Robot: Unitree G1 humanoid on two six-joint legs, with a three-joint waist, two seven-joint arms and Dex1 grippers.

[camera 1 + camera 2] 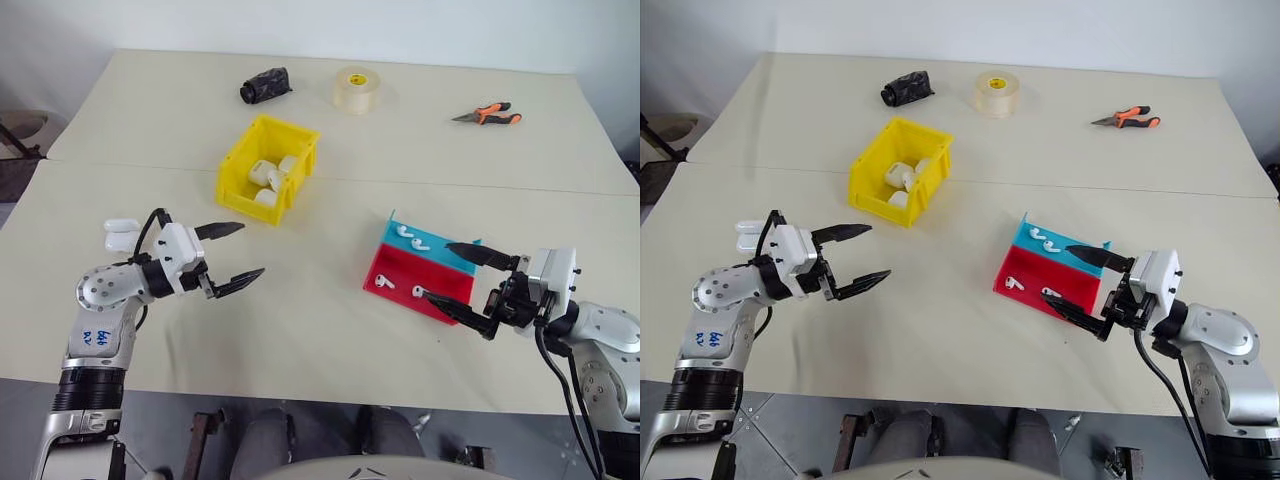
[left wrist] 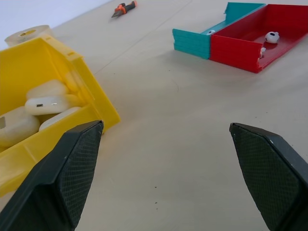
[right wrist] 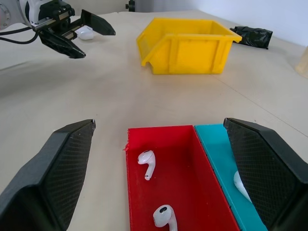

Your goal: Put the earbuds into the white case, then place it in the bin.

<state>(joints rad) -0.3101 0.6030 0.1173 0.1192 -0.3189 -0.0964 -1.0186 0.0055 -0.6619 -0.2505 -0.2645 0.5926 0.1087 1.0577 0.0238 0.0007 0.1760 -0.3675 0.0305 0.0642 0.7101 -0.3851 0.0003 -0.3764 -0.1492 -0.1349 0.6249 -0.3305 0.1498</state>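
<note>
Setting: lab/workshop test bench. Evidence: plain cream desk (image 1: pixel 330 330) vs bare white wall; pliers w/ orange grips (image 1: pixel 489 115), tape roll (image 1: pixel 356 88), yellow parts bin (image 1: pixel 245 155), red/blue sorting tray (image 1: pixel 440 295).

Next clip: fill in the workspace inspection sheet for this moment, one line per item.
Surface: cream table, a seam running across it.
Job's things: four earbuds lie in the red-and-blue tray, two in each half; yellow bin already holds several white cases; one more white case lies open beside the left arm.
Clutter: black bundle, tape roll, orange-handled pliers at the far side.
Grippers: left gripper open, empty; right gripper open, over the tray's near end.
Cables: black cable along the right arm.
Surroundings: pale wall behind the table.
</note>
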